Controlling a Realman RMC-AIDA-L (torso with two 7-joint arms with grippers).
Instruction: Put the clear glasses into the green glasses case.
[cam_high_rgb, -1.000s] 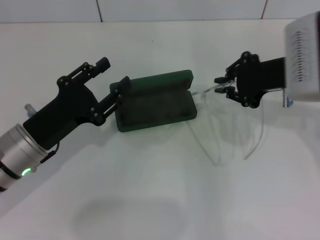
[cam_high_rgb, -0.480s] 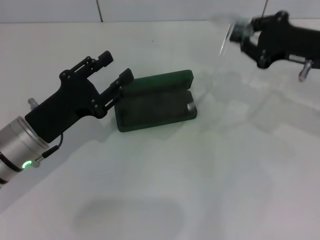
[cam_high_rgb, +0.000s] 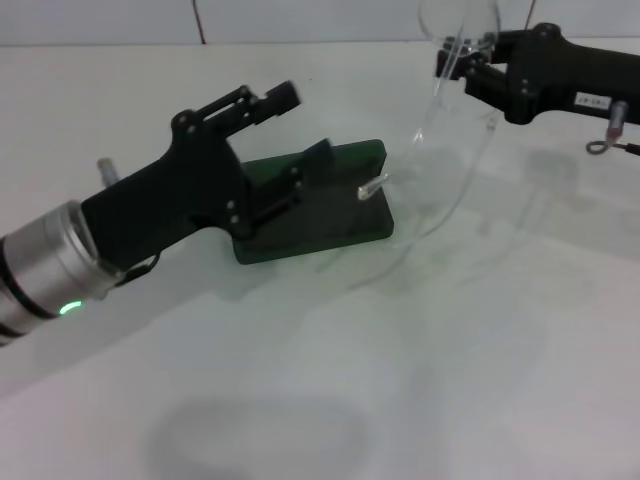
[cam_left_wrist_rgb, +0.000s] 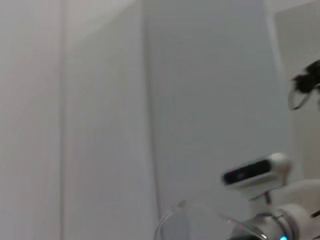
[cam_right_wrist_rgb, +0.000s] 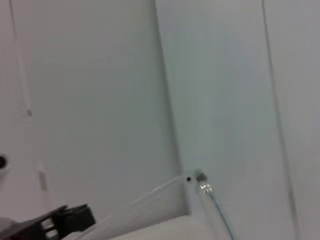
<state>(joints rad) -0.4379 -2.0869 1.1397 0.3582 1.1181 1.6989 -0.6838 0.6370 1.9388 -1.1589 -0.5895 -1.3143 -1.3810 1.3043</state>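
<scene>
The clear glasses (cam_high_rgb: 460, 25) hang in the air at the back right of the head view, with my right gripper (cam_high_rgb: 452, 62) shut on the frame near one lens. Their thin arms droop down, and one tip (cam_high_rgb: 371, 184) hovers over the right end of the green glasses case (cam_high_rgb: 340, 215). The case lies open on the white table (cam_high_rgb: 480, 350), its lid tipped back. My left gripper (cam_high_rgb: 305, 125) is open over the case's left half and hides that part. In the right wrist view a hinge of the glasses (cam_right_wrist_rgb: 200, 179) shows against the wall.
A tiled wall runs along the table's far edge. In the left wrist view the right arm's wrist camera (cam_left_wrist_rgb: 255, 172) shows, with a dark thing (cam_left_wrist_rgb: 306, 85) far off. Bare table lies in front of and to the right of the case.
My right gripper has lifted the glasses off the table beside the case, almost straight up. My left gripper has moved right, over the case's left half.
</scene>
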